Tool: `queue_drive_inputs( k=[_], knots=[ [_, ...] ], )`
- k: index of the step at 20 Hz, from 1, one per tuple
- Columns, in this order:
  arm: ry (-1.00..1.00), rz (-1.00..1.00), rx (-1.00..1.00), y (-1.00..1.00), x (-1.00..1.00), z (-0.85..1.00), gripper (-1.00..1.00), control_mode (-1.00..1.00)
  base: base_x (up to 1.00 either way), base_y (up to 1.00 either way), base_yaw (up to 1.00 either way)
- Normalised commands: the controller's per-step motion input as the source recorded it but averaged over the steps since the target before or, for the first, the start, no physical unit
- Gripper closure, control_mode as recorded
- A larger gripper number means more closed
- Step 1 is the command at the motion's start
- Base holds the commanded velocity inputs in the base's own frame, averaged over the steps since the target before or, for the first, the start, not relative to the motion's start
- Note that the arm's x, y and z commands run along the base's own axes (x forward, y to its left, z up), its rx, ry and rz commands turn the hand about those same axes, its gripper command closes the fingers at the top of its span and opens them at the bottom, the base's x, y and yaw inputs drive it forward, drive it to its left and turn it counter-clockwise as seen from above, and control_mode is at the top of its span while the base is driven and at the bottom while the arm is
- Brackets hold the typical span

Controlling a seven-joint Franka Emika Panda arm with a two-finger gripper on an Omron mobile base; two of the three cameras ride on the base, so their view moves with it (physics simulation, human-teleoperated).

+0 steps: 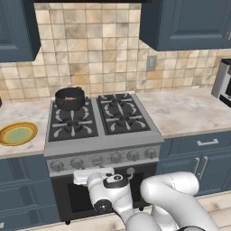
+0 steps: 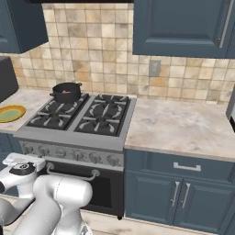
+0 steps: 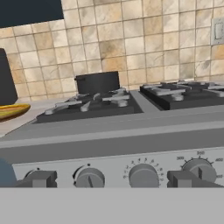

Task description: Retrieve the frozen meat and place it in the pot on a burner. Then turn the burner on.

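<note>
The meat (image 1: 69, 98) lies in the pot (image 1: 70, 98) on the stove's back-left burner, so the knob step is in hand; the tool (image 3: 111, 178) faces the front knobs (image 3: 89, 177), fingers apart, grasping nothing; next it must pick that burner's knob.

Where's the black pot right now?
The pot sits on the stove's back-left burner, near the tiled wall, with the green plate on the counter to its left.
</note>
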Motion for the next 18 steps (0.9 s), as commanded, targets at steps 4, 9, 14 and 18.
queue_drive_inputs(
  k=[4,9,14,18],
  knots=[
    [0.00,0.00,0.00,0.01,0.00,0.00,-1.00,-1.00,0.00,0.00,0.00],
    [0.00,0.00,0.00,0.00,0.00,0.00,-1.00,-1.00,0.00,0.00,0.00],
    [-0.01,0.00,-0.01,0.00,0.00,-0.06,-1.00,-1.00,0.00,0.00,0.00],
    [-0.05,0.00,-0.06,0.00,0.00,-0.22,-1.00,-1.00,0.00,0.00,0.00]
  ],
)
